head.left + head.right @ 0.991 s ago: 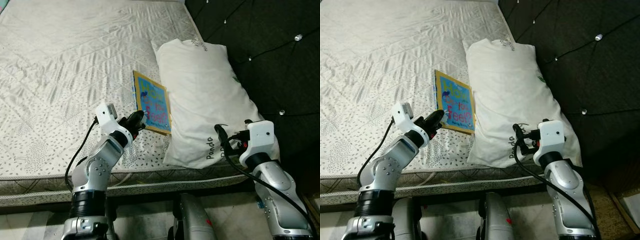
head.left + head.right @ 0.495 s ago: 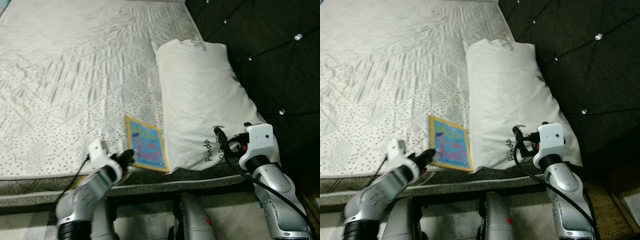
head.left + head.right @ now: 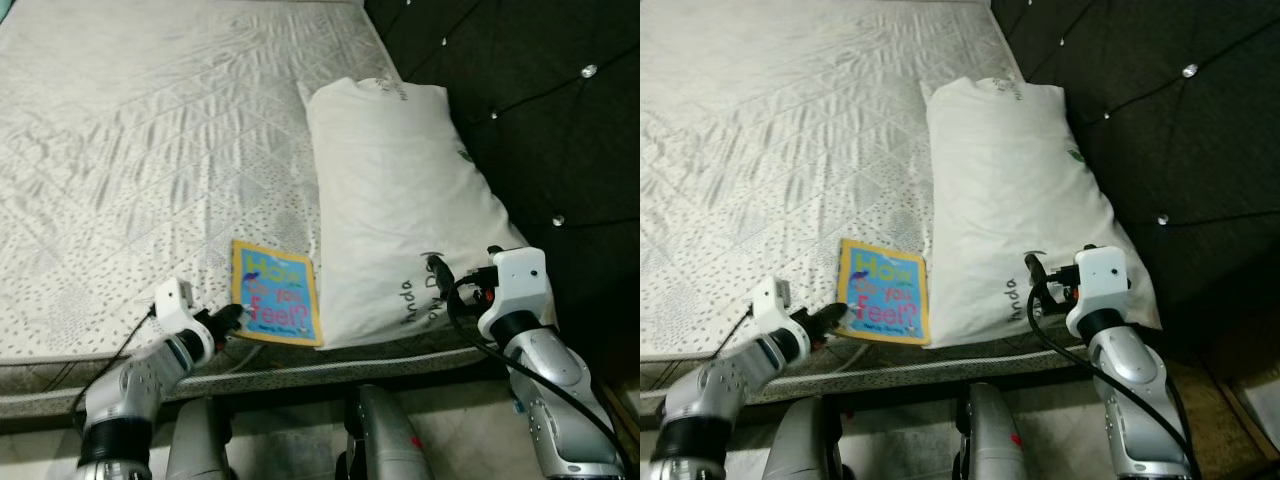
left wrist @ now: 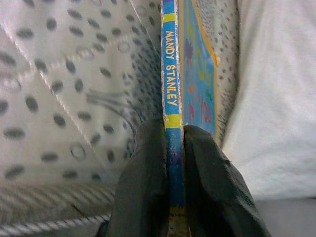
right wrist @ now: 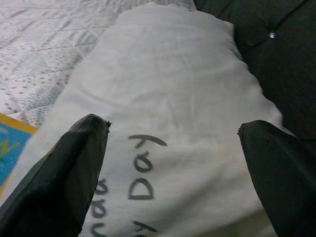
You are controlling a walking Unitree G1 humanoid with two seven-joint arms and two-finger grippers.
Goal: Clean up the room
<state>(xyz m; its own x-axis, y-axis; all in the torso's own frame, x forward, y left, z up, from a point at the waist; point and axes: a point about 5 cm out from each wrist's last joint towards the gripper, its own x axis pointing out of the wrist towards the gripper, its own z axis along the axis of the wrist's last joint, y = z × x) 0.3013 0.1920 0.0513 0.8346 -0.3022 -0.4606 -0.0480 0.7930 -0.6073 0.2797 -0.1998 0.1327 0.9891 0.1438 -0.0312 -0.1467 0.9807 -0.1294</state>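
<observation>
Already pinched — the left gripper (image 4: 170,197) has both black fingers pressed flat against the spine end of the book (image 3: 275,305), one finger on each cover, as the left wrist view shows edge-on. From that grip the book's long axis runs straight away from the gripper, up the mattress (image 3: 150,130) toward the pillow's far end. Book lies at the mattress's near edge, cover up, its right long side just beside the pillow (image 3: 400,190) — touching or a hair apart, cannot tell. Left arm is the nearer arm by far; it reaches in low from beyond the mattress's front edge.

Right gripper (image 5: 173,143) — fingers spread wide, holding nothing, hovering over the pillow's near end, lettering between them. Headboard (image 3: 540,90) dark, behind the pillow.

Judgement: the coming move likely means sliding the book sideways to the left, across the mattress and clear of the pillow.
</observation>
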